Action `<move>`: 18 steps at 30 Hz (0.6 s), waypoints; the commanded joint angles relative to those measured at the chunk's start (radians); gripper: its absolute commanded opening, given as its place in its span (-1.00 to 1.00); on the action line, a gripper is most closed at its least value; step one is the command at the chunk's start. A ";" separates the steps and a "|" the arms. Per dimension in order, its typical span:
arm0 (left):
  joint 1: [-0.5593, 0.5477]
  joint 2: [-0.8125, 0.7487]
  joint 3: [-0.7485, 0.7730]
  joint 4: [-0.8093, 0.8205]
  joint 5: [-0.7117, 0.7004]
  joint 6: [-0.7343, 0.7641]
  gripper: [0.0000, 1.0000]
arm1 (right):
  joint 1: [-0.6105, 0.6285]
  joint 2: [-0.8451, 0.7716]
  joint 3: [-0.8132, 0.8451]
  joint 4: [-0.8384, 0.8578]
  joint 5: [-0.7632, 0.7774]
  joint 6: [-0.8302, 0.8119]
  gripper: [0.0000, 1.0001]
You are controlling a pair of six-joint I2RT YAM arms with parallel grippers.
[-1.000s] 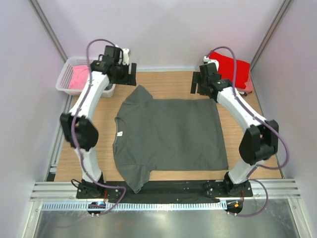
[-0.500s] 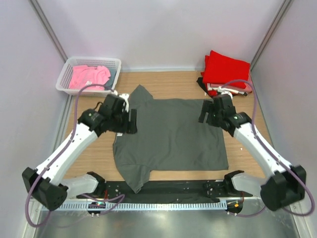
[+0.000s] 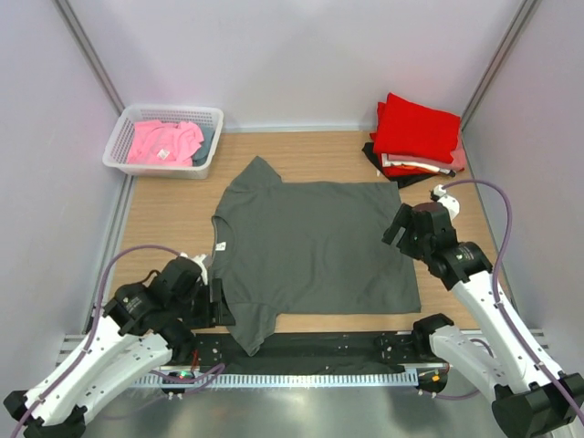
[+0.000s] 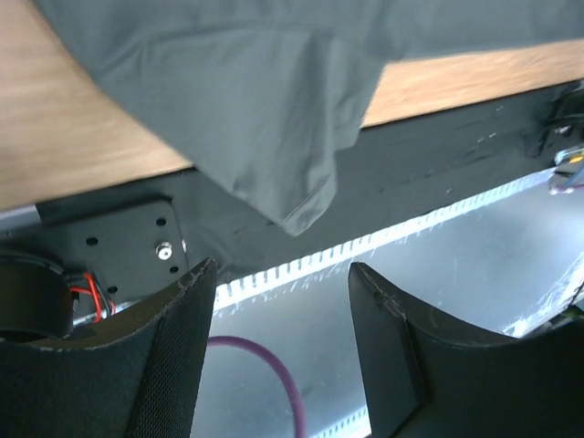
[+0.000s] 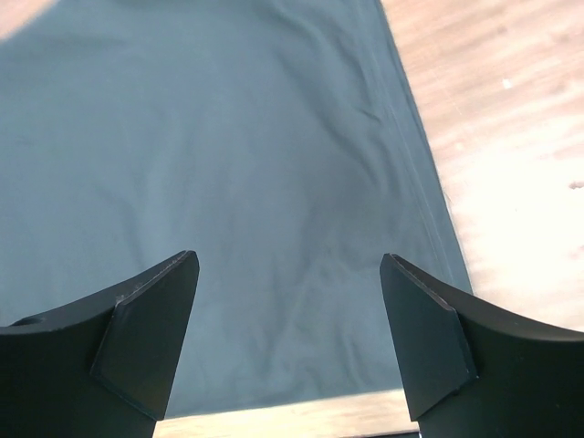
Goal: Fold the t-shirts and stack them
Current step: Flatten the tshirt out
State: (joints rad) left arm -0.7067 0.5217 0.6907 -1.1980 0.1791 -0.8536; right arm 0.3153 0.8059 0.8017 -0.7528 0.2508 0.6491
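Note:
A dark grey t-shirt [image 3: 310,246] lies spread flat on the wooden table [image 3: 164,210], neck with a white label [image 3: 220,245] to the left. Its near sleeve hangs over the black front strip, which also shows in the left wrist view [image 4: 265,119]. My left gripper [image 3: 217,306] is open and empty, just left of that sleeve. In its own view [image 4: 283,274] its jaws stand wide apart over the metal edge. My right gripper [image 3: 400,228] is open and empty above the shirt's right hem. Its own view [image 5: 287,265] shows grey cloth [image 5: 255,155] between the fingers.
A stack of folded shirts with red on top [image 3: 415,132] sits at the back right corner. A white latticed basket [image 3: 208,113] at the back left holds a pink shirt [image 3: 164,140]. Bare wood [image 5: 511,137] lies right of the hem. Walls enclose three sides.
Both arms have swung back from the shirt's far edge toward the near side. The left gripper is now low by the near sleeve and the right by the right hem. The shirt has not moved.

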 commanded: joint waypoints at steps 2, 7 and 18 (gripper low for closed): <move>-0.004 -0.032 -0.057 -0.009 0.065 -0.075 0.22 | 0.005 0.021 0.005 -0.031 0.038 0.057 0.74; -0.040 0.052 -0.028 0.006 -0.058 -0.091 0.32 | 0.005 0.056 0.008 -0.026 0.038 0.055 0.74; -0.727 0.707 0.231 0.023 -0.573 -0.458 0.37 | 0.007 0.061 0.022 -0.060 0.047 0.046 0.74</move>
State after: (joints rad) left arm -1.3567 1.1568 0.8513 -1.1664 -0.2424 -1.1786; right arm 0.3153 0.8894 0.7937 -0.7994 0.2653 0.6918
